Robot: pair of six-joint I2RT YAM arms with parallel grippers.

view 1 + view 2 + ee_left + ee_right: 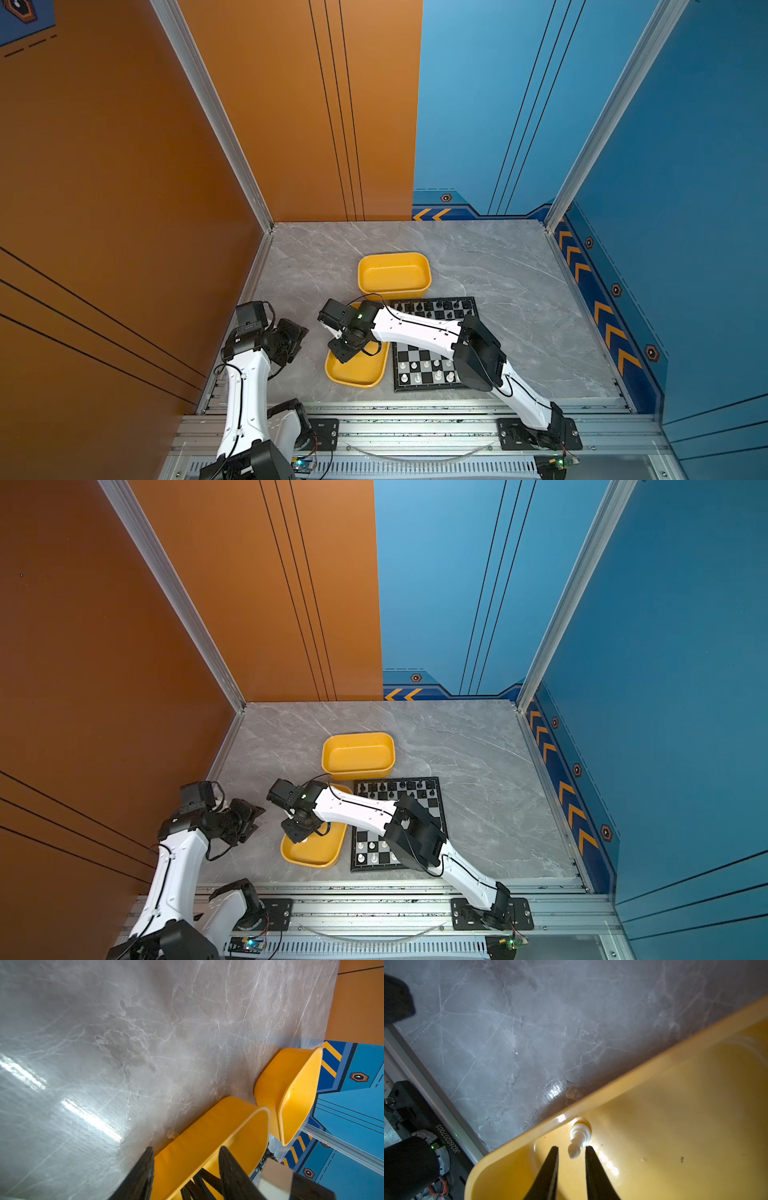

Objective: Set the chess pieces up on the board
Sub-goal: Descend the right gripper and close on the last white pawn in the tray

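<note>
right pincer (571, 1147): I'm hanging it low inside the near yellow tray (357, 376). The jaws are standing a little way apart and aren't gripping anything.
white piece (578, 1136): this one's lying on its side on the tray floor, tucked by the tray's left wall. Its head is poking in between my two tips. A sliver of gap is showing on either side, so I'm not calling it touched.
left pincer (186, 1148): I'm hovering it over bare worktop (519, 291), left of the near tray. The jaws are standing well apart and I'm holding nothing in them.
board (415, 358): it's sitting flat on the worktop, just right of the near tray and just on the near side of the far yellow tray (395, 286).
black pieces (432, 309): they're standing upright along the board's far rows.
white pieces (424, 372): they're standing along the board's near rows. I can't count them all.
right arm (415, 328): I'm reaching it from the near right corner across the middle of the board, so it's hiding a good chunk of the squares in both top views.
</note>
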